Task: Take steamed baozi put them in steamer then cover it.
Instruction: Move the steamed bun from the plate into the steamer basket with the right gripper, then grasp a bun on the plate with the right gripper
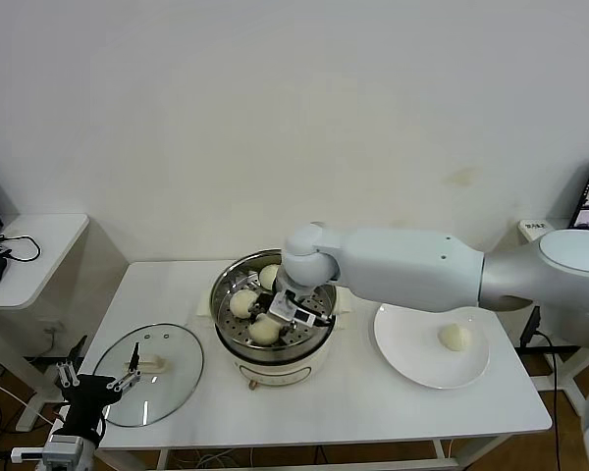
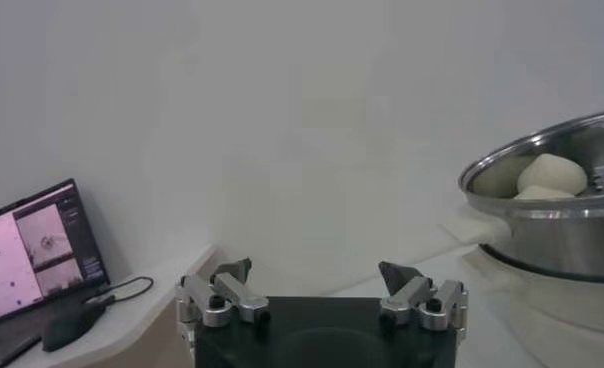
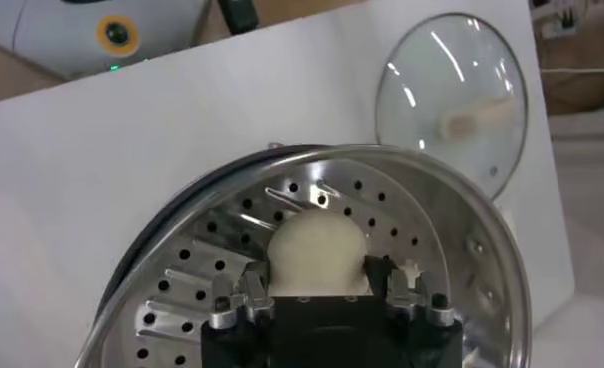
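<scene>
Fingers (image 3: 244, 290) of the right gripper (image 3: 317, 292) flank a smooth off-white baozi (image 3: 316, 250).

Steel steamer (image 1: 238, 334) at frame center holds three off-white buns (image 1: 242, 303) on its perforated tray; fourth bun (image 1: 455, 337) on right; glass lid (image 1: 167, 388) flat, lower left.

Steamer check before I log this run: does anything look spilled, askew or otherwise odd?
Nothing stands out. Three baozi sit on the steamer tray, one baozi waits on the plate, the cover lies flat.
</scene>
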You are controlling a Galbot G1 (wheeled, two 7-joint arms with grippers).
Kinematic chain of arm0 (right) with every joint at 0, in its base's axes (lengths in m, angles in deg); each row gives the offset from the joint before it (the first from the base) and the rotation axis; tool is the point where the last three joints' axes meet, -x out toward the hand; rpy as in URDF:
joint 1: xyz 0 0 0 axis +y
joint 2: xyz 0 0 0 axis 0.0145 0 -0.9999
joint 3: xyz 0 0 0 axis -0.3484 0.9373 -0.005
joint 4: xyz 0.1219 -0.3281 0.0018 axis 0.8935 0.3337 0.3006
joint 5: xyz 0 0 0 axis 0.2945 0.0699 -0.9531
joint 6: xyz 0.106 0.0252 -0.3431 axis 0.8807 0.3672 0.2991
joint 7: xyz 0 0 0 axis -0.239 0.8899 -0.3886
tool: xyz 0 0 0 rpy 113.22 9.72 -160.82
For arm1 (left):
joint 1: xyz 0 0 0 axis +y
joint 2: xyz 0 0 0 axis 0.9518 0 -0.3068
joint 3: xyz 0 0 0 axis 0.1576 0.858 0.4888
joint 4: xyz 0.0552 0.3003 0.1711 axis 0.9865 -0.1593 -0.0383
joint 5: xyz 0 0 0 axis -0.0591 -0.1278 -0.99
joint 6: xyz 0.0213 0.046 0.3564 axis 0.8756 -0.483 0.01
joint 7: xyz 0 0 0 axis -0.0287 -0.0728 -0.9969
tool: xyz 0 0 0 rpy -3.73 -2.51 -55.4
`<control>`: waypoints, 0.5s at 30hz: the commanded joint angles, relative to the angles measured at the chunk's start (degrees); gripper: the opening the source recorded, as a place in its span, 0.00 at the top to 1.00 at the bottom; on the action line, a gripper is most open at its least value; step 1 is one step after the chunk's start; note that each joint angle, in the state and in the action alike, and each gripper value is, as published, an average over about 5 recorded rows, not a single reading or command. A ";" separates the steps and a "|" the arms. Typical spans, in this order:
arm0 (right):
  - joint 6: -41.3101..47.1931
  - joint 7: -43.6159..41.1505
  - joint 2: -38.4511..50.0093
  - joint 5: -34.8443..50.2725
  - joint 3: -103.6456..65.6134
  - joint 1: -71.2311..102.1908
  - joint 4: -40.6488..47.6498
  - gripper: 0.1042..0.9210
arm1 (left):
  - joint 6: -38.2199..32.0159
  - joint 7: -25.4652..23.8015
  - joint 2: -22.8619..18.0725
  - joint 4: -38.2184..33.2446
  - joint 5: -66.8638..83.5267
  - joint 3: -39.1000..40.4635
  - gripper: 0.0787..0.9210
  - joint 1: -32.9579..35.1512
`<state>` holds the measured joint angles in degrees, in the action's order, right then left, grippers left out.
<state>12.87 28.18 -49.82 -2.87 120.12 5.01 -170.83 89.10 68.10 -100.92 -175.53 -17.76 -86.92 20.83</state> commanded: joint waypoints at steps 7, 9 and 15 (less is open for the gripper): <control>-1.57 -1.34 2.65 0.77 -2.45 -3.51 -1.25 0.13 | 0.04 -0.04 0.30 -0.14 0.00 0.05 0.12 -0.13; -1.10 -2.70 4.09 1.68 -3.58 -4.85 -1.05 0.12 | 0.06 -0.05 0.50 -0.17 0.01 0.03 0.12 -0.18; 2.28 -7.36 10.83 6.64 -6.77 -7.35 -0.82 0.12 | 0.06 -0.07 1.19 -0.10 0.08 0.09 0.12 -0.31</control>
<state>12.74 25.47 -45.90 -0.77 117.22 0.94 -171.54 89.10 68.07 -100.05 -175.78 -17.71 -86.91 20.59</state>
